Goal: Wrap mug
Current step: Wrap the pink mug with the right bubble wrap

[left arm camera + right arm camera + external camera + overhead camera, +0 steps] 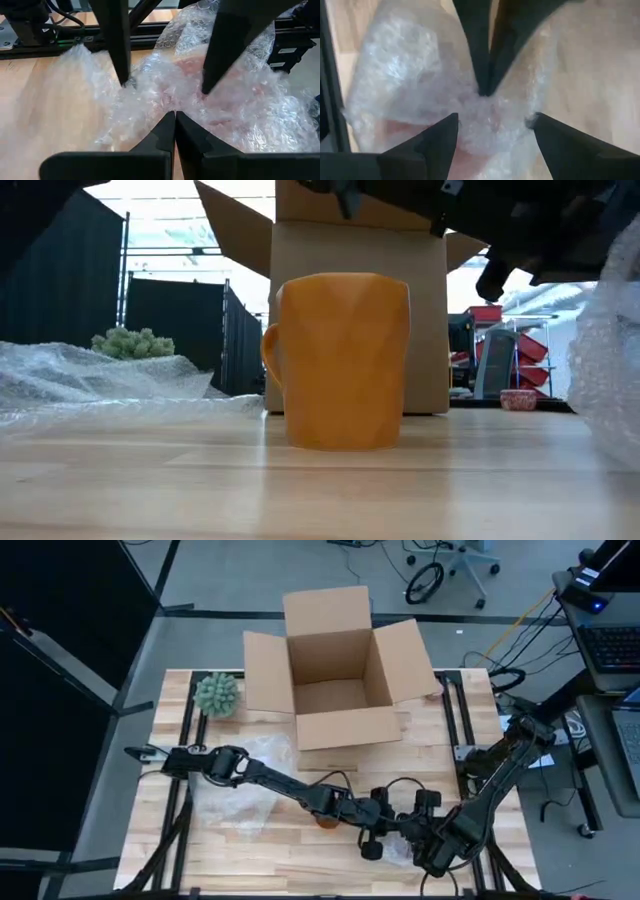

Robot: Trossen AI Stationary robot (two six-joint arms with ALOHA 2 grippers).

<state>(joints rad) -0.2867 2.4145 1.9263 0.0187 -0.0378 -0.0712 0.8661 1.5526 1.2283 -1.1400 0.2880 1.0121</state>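
The orange mug (340, 360) stands upright on its base on the wooden table (250, 860), handle to the left in the low view; in the high view the mug (327, 822) peeks out beside my left arm. My left gripper (175, 120) is shut on a bunched piece of bubble wrap (235, 105) just right of the mug, near the front edge. My right gripper (492, 132) is open and faces the left one, its fingers (122, 55) standing on either side of the pinched bunch (485, 107). Whether they touch the wrap cannot be told. My left gripper pinches a gathered fold of the bubble wrap (172, 107) between its two fingertips. The fingers come in low, slanting from the table's left side. Several crumpled layers sit in the pinch. The rest of the wrap is bundled around something pink.
A larger sheet of bubble wrap (240, 790) lies on the table's left half. An open cardboard box (335, 675) stands at the far middle, with a green spiky ball (217, 695) to its left. Black rails (450, 720) run along the table's sides.
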